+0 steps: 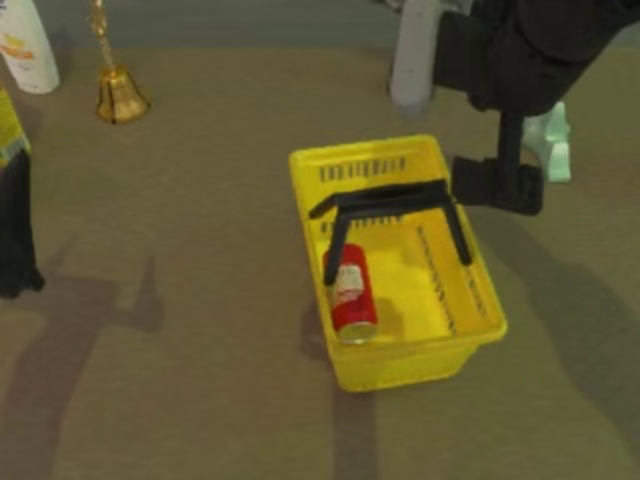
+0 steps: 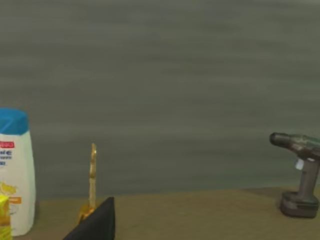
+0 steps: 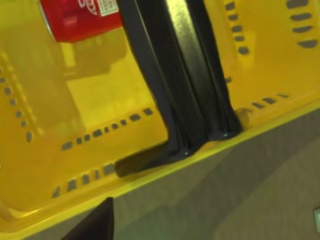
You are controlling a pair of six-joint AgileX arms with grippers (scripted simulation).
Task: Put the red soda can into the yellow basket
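Note:
The red soda can (image 1: 350, 295) lies on its side inside the yellow basket (image 1: 420, 365), against the basket's left wall, silver end toward the front. The black handle (image 1: 390, 200) stands up across the basket's back half. My right gripper (image 1: 497, 185) hovers open and empty just outside the basket's right rim, apart from the can. In the right wrist view the can (image 3: 80, 20) shows beyond the handle (image 3: 180, 75) and the basket rim (image 3: 150, 180), with one dark fingertip (image 3: 97, 222) over the table. My left gripper (image 1: 15, 260) is parked at the table's left edge, open.
A white bottle (image 1: 25, 45) and a brass bell (image 1: 118, 90) stand at the back left. A drill (image 1: 413, 55) stands behind the basket, partly hidden by the right arm. A yellow object (image 1: 8, 125) sits at the left edge.

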